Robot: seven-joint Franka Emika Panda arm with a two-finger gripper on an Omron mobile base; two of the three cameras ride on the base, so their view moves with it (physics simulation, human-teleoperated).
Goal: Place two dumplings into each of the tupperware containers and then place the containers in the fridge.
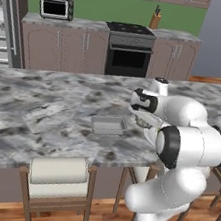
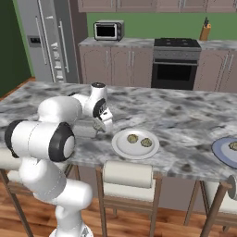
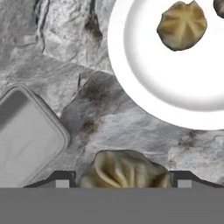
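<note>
Gripper (image 3: 122,186) has a dumpling (image 3: 124,170) sitting between its two finger tips, jaws spread about as wide as the dumpling itself; reads as a grasp on it, though the pad contact is cut off at the bottom of the hand view, so that's a judgement. Held dumpling hangs over bare marble counter (image 3: 144,135), between the grey tub and the white plate. Just off to one side of the fingers is the grey tupperware container (image 3: 26,140), inside looks empty from what shows. Off to the other side, ahead of the fingers, is the white plate (image 3: 144,78) with one more dumpling (image 3: 181,25) on it and the edge of another at the frame corner. Right base view puts the gripper (image 2: 102,126) low over the counter, between tub and white plate (image 2: 121,147), which carries two dumplings (image 2: 133,138). Further out, a blue-grey plate (image 2: 220,150) near the counter's far end has something tan on it, too small to call. Fridge (image 2: 46,39) is well apart, across the kitchen, door appears open. I can't pick out the second, blue-green tub. Status as I read it: first dumpling is in transit, nothing confirmed in any container yet. Left: drop this one in the grey tub, add a second, fill the other tub with two, then move both tubs to the fridge. Early stage.
</note>
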